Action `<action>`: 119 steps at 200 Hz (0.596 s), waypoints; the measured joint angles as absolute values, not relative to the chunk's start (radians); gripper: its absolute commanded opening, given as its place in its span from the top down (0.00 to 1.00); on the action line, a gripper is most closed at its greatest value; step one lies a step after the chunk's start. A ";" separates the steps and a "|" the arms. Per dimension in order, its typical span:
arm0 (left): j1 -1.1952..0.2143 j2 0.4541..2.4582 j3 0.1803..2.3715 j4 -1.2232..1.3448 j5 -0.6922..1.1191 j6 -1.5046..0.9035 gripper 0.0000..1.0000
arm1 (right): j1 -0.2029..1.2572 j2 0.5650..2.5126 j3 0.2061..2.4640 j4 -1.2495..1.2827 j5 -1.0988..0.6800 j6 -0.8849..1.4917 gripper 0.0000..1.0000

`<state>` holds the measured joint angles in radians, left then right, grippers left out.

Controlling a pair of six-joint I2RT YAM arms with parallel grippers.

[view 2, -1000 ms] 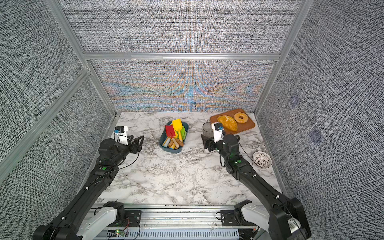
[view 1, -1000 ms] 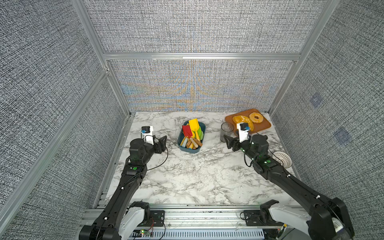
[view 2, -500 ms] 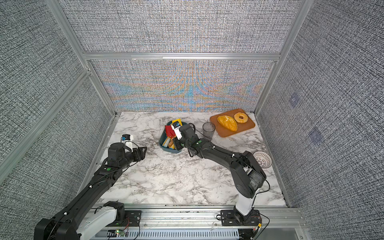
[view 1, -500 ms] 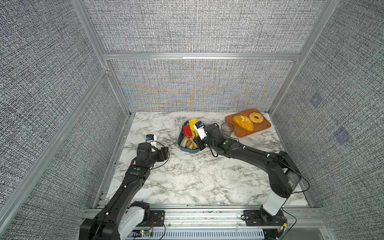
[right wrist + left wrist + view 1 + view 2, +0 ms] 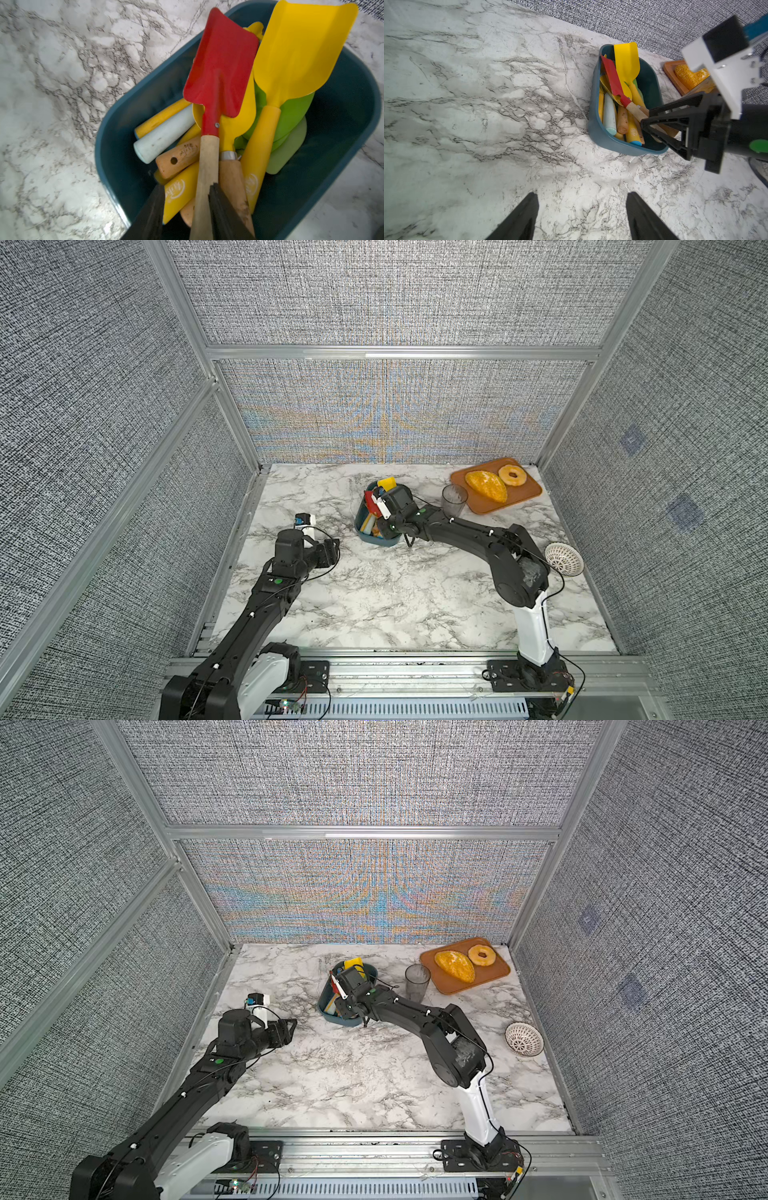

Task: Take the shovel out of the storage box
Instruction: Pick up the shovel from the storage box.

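Currently my right end effector straddles the handle of the red shovel in the storage box, can't tell if clamped; left end effector apart, empty.

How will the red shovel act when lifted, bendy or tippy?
Probably stiff: the red shovel has a hard-looking blade pinned to a wooden handle. The right claw straddles the handle, away from the blade, so that end may droop. It lies atop the other tools, so should lift free.

Bright, even overhead light, soft shadows; right wrist view slightly blurred, perhaps from motion.
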<state>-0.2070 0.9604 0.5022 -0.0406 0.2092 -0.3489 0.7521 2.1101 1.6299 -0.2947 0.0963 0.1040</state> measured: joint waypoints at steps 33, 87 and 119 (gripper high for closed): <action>-0.207 0.937 0.497 -0.039 0.210 -0.349 0.26 | 0.753 2.172 1.701 -0.335 0.142 0.093 0.58; -0.207 0.932 0.494 -0.039 0.213 -0.349 0.25 | 0.760 2.233 1.763 -0.366 0.201 0.081 0.62; -0.207 0.924 0.493 -0.039 0.218 -0.352 0.25 | 0.759 2.268 1.785 -0.401 0.223 0.084 0.69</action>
<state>-0.2070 0.9237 0.4931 -0.0391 0.2180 -0.3519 0.7586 2.2681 1.7855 -0.4011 0.2230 0.0837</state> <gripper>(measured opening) 0.752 0.351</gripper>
